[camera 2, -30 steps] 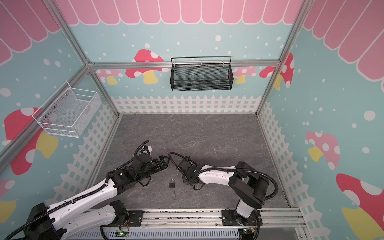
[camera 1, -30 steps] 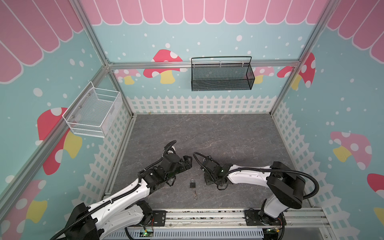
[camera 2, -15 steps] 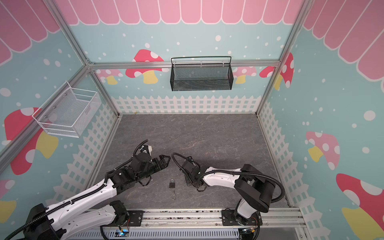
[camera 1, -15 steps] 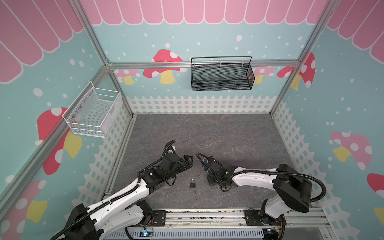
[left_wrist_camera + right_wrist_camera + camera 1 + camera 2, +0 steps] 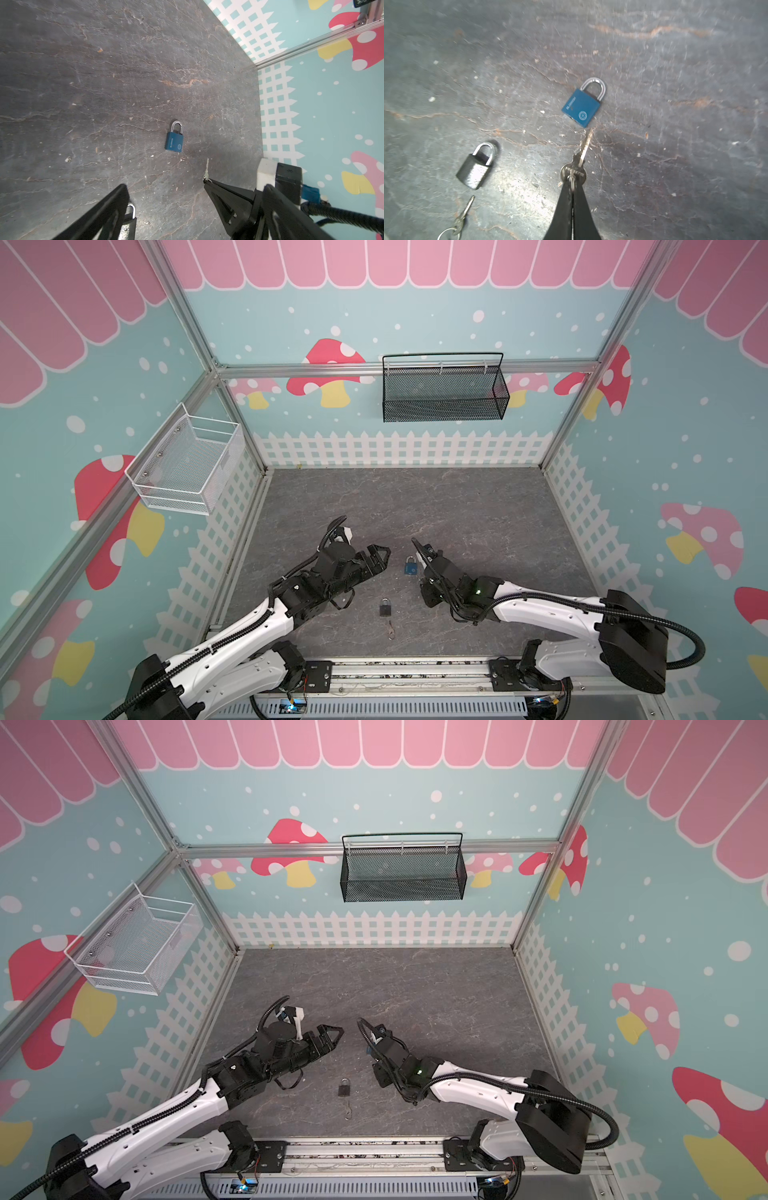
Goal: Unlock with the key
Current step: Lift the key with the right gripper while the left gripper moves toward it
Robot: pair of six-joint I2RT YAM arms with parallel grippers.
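Right gripper pinched tight on bow of key. Blade points at blue padlock, tip just short of its base. Padlock flat on floor, between both grippers, farther than grey padlock. Left gripper spread wide, just left of it.

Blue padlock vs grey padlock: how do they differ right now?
Colour: the blue padlock has a blue body, the grey padlock a dark grey one. Key: the right gripper points the held key at the blue padlock; a loose key lies on the floor by the grey padlock. Both lie flat, shackles closed.
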